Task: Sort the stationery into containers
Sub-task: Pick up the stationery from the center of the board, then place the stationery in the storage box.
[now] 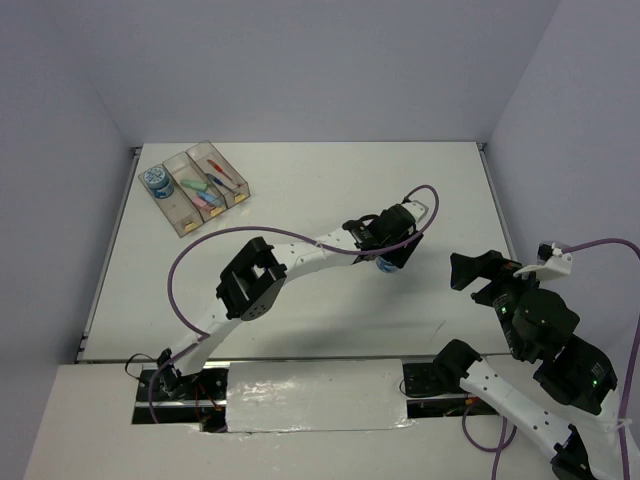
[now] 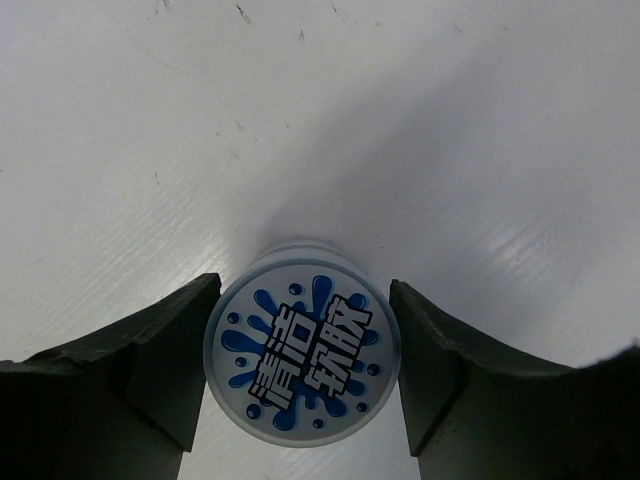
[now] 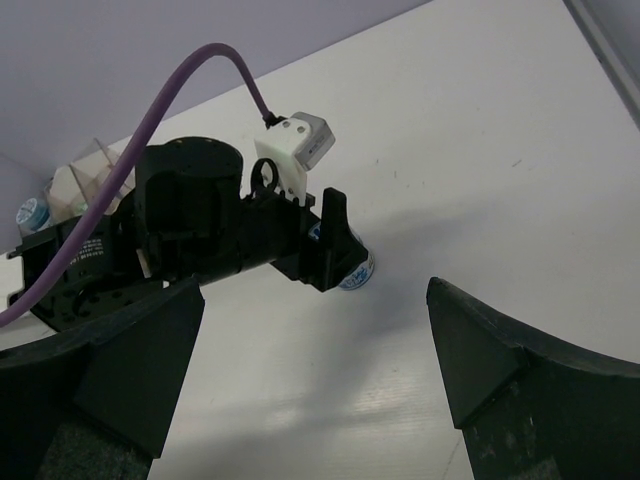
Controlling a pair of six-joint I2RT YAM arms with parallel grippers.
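A round jar with a blue-splash top and black-white lettering sits between my left gripper's fingers, which press on both its sides. In the top view the left gripper is at the table's centre right, and the jar peeks out under it. The right wrist view shows the jar low by the table. The containers stand at the far left, holding a second jar, coloured bars and pens. My right gripper is open and empty, to the right of the left one.
The left arm's purple cable loops over the table's left half. The right wrist view shows the left arm and, behind it, the containers. The table's right edge runs close to the right gripper.
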